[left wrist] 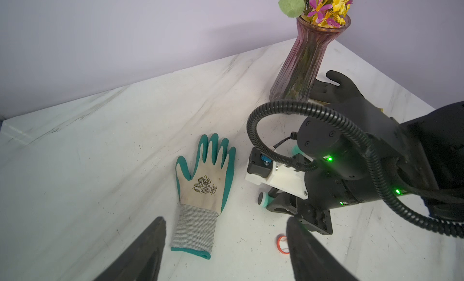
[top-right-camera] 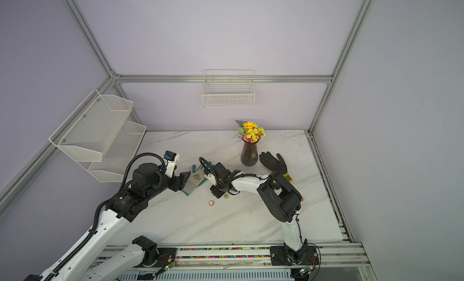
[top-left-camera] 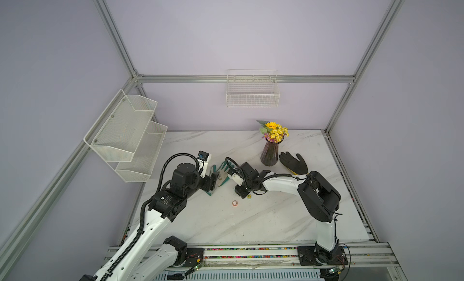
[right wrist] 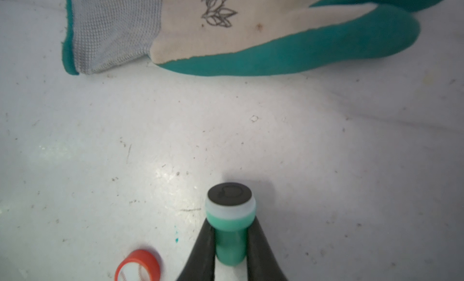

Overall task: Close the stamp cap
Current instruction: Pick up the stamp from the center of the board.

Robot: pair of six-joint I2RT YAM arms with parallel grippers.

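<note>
the marble table [top-left-camera: 251, 224] carries everything, with both arms reaching in over it. a white mesh shelf [top-left-camera: 125, 134] hangs on the side wall beyond the left arm, and a wire basket [top-left-camera: 252, 91] hangs on the back wall, well past both grippers. a purple glass vase [top-left-camera: 270, 154] of yellow flowers stands behind the right arm's wrist, and a black glove [top-left-camera: 293, 163] lies flat just beside the vase.

a cream and teal glove [left wrist: 204, 182] lies palm down between the two grippers, with its cuff towards the left one. the left gripper [left wrist: 226, 219] hangs over that cuff, its jaws spread wide with nothing between them.

the right gripper [right wrist: 230, 232] sits low over the table, just across the teal glove from the left gripper. its two black fingers [right wrist: 203, 244] are pinched narrow on the green stem of the stamp [right wrist: 230, 217]. the stamp's dark printing face points out past the fingertips towards the teal glove, uncovered.

an orange-rimmed round piece [right wrist: 137, 266], with a baseball picture on it, lies on the table just beside the right gripper, on its base side, apart from the stamp.
</note>
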